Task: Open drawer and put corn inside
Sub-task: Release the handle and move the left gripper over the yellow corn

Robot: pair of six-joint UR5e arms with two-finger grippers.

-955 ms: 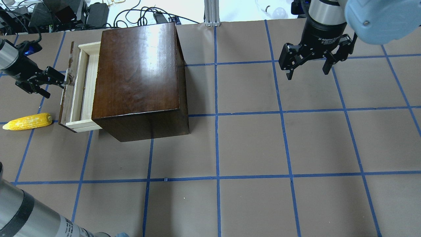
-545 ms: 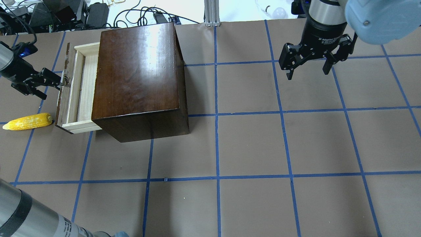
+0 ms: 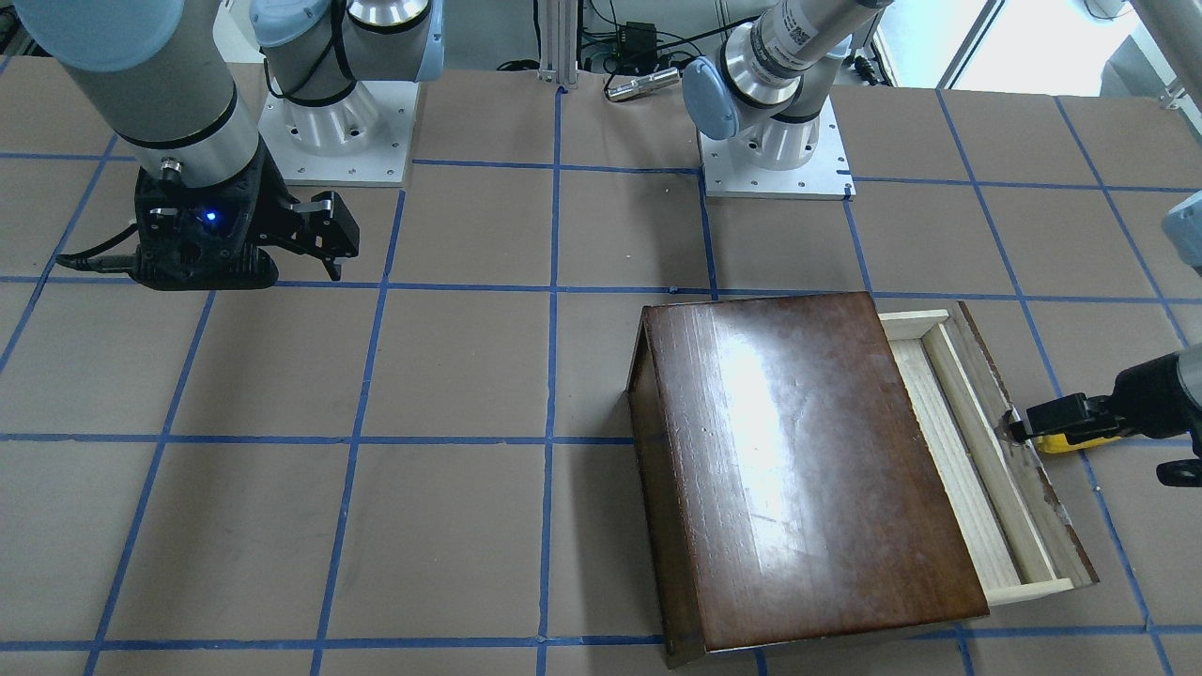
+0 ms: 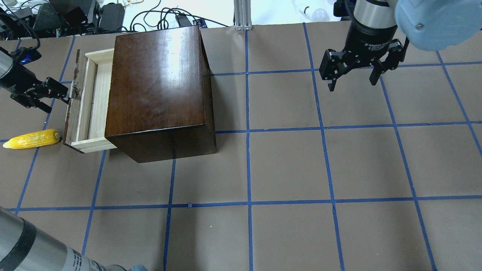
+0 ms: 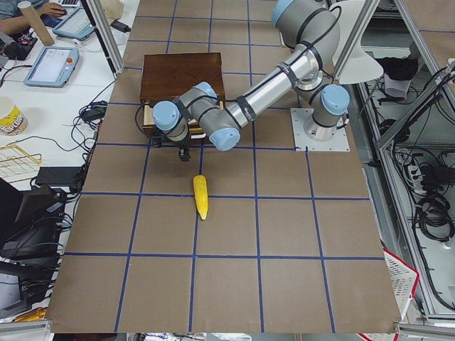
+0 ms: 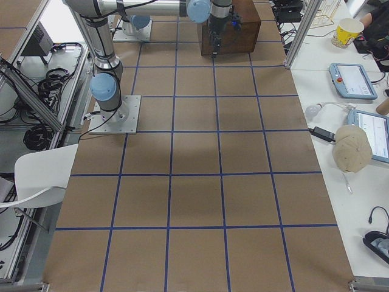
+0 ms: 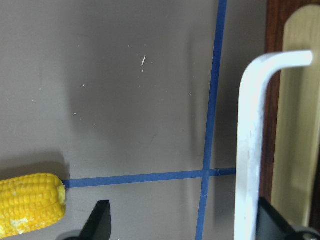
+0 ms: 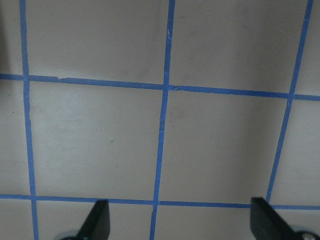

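The dark-brown box (image 4: 158,86) stands at the back left. Its drawer (image 4: 88,103) is pulled partly out to the left and shows pale wood inside. It also shows in the front view (image 3: 972,460). My left gripper (image 4: 59,103) is open at the drawer's dark front panel (image 4: 70,113). In the left wrist view the white metal handle (image 7: 250,150) sits just inside one finger (image 7: 272,220). The yellow corn (image 4: 32,139) lies on the table left of the drawer's near corner, and its end shows in the wrist view (image 7: 30,205). My right gripper (image 4: 352,86) is open and empty, high over the back right.
The table is brown paper with a blue tape grid (image 4: 248,130). Cables and power bricks (image 4: 75,15) lie beyond the back edge behind the box. An aluminium post (image 4: 243,15) stands at the back middle.
The drawer has slid further out to the left, and my left gripper has moved left with it. The corn and the right arm have not moved.
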